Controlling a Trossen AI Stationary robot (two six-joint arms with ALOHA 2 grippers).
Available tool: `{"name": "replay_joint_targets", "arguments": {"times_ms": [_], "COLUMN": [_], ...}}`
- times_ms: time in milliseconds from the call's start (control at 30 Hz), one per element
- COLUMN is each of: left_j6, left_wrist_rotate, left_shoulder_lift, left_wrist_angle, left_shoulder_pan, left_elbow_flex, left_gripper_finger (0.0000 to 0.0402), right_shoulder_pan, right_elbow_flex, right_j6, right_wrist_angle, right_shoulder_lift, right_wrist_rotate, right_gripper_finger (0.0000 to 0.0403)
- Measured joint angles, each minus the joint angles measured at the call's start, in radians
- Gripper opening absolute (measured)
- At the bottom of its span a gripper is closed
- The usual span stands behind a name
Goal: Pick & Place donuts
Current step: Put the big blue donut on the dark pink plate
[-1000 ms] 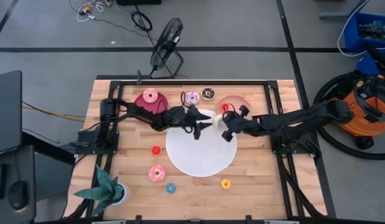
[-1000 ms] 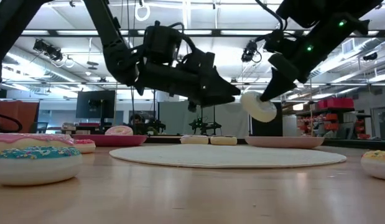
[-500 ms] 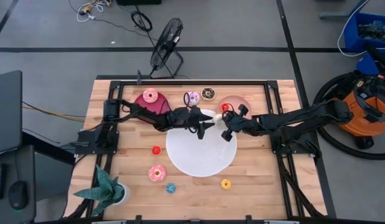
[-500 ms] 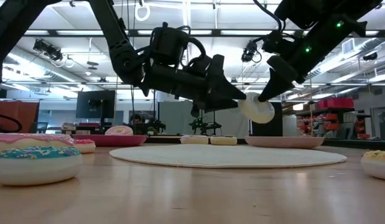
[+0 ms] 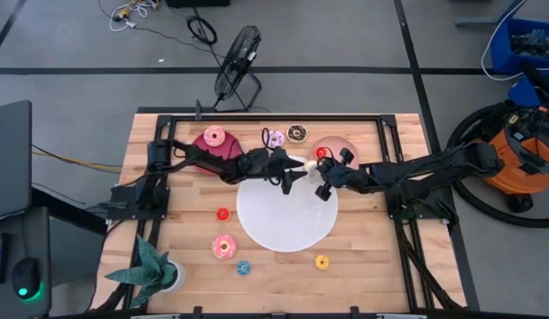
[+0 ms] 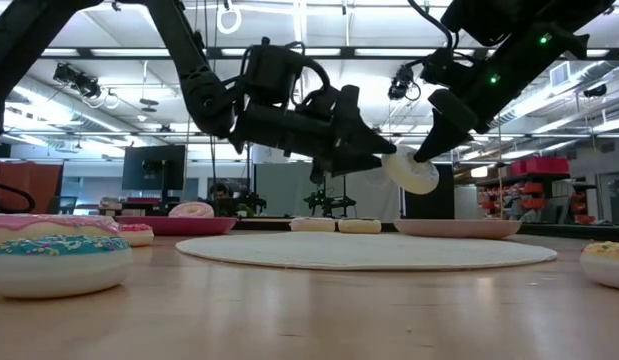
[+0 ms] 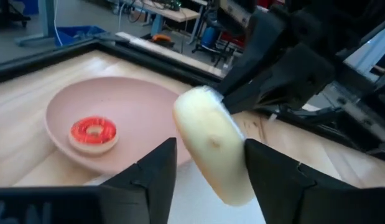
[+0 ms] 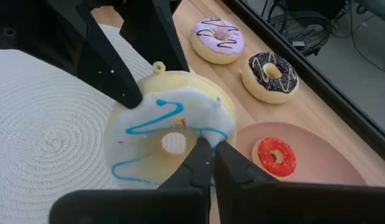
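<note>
1. My right gripper (image 8: 208, 163) is pinched closed on the rim of the white donut (image 8: 170, 138), holding it in the air above the far edge of the big white disc (image 5: 286, 215); the blue squiggle of frosting faces my right wrist camera.
2. My left gripper (image 7: 208, 163) sits directly opposite, its fingers (image 7: 156, 171) spread wide on either side of the same white donut (image 7: 212, 144). I cannot tell whether they touch it.
3. In the low view the two grippers meet at the white donut (image 6: 410, 170), well above the table (image 6: 309, 310).
4. Just beyond my right gripper lies the salmon-pink plate (image 8: 310, 163) with a red donut (image 8: 277, 156) in it.
5. Further out along the far edge of the table sit the purple donut (image 8: 217, 38) and the chocolate donut (image 8: 270, 76), side by side.
6. Behind my left arm is the crimson plate (image 5: 214, 147), carrying a pink donut (image 5: 214, 136).
7. On the near side of the table, well apart from both grippers, I see a second red donut (image 5: 223, 213), a second pink donut (image 5: 224, 246), a blue donut (image 5: 243, 267) and a yellow donut (image 5: 322, 261).
</note>
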Motion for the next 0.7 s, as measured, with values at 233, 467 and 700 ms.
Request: {"name": "replay_joint_targets", "arguments": {"times_ms": [233,467,700], "left_j6": [0.066,0.139,0.185], "left_wrist_rotate": [0.0,0.016,-0.058], "left_shoulder_lift": [0.0,0.0,-0.116], "left_wrist_angle": [-0.066,-0.084,-0.397], "left_shoulder_pan": [0.0,0.0,-0.006], "left_elbow_flex": [0.035,0.035,0.035], "left_gripper_finger": [0.0091,0.0013,0.0008], "right_shoulder_pan": [0.0,0.0,0.002], "right_elbow_flex": [0.0,0.0,0.0], "right_j6": [0.0,-0.001,-0.001], "right_wrist_angle": [-0.003,-0.004,-0.046], "right_shoulder_lift": [0.0,0.0,-0.001], "right_wrist_rotate": [-0.001,-0.007,-0.005], "right_gripper_finger": [0.0002,0.0017,0.0102]}}
